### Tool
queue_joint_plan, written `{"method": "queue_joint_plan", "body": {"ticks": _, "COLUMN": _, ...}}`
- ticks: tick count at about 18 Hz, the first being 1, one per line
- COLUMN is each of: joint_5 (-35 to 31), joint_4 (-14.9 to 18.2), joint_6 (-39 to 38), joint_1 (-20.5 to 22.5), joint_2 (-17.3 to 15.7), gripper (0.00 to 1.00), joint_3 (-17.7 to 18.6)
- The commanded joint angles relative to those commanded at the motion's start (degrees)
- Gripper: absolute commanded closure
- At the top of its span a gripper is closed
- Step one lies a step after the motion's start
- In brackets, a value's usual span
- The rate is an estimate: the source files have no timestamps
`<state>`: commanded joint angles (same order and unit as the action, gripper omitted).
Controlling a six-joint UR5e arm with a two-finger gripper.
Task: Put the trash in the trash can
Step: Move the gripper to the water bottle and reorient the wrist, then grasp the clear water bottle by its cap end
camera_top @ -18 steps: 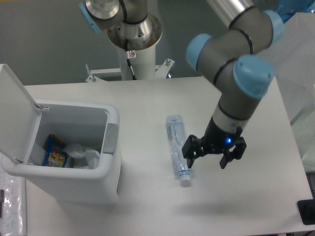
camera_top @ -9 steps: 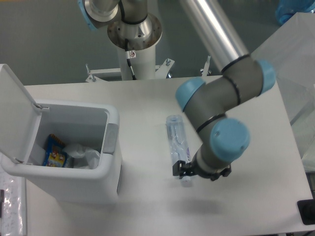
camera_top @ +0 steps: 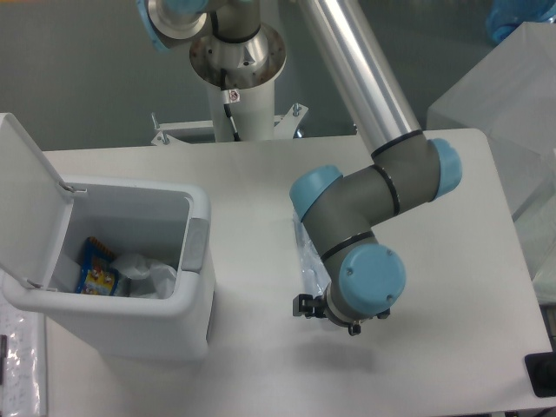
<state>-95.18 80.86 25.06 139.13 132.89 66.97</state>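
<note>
Your gripper (camera_top: 323, 310) has dropped from beside the bottle (camera_top: 307, 258) to above its cap end; wrist hides the jaws, so grip state unclear. Bottle lies on the table right of the trash can (camera_top: 198, 217), lid open. Pickup looks imminent; bag (camera_top: 102, 271) sits inside already.
</note>
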Motion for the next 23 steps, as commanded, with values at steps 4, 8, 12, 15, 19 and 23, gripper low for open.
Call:
{"method": "queue_joint_plan", "body": {"ticks": 4, "joint_5": -1.67, "joint_4": -1.14, "joint_6": -0.97, "joint_1": -0.61, "joint_2": 1.32, "gripper": 0.0, "joint_3": -0.18}}
{"method": "queue_joint_plan", "body": {"ticks": 8, "joint_5": -1.76, "joint_4": -1.14, "joint_6": -1.68, "joint_1": -1.05, "joint_2": 1.59, "gripper": 0.12, "joint_3": 0.44}}
{"method": "queue_joint_plan", "body": {"ticks": 12, "joint_5": -1.76, "joint_4": -0.88, "joint_6": -2.73, "joint_1": -1.41, "joint_2": 1.94, "gripper": 0.33, "joint_3": 0.61}}
{"method": "queue_joint_plan", "body": {"ticks": 15, "joint_5": -2.02, "joint_4": -0.97, "joint_6": -2.73, "joint_1": -1.49, "joint_2": 1.94, "gripper": 0.38, "joint_3": 1.14}}
{"method": "queue_joint_plan", "body": {"ticks": 19, "joint_5": -4.75, "joint_4": -0.88, "joint_6": -2.73, "joint_1": -2.37, "joint_2": 1.85, "gripper": 0.45, "joint_3": 1.84}}
{"method": "queue_joint_plan", "body": {"ticks": 23, "joint_5": -4.75, "joint_4": -0.79, "joint_6": -2.73, "joint_1": -2.37, "joint_2": 1.59, "gripper": 0.67, "joint_3": 1.76}}
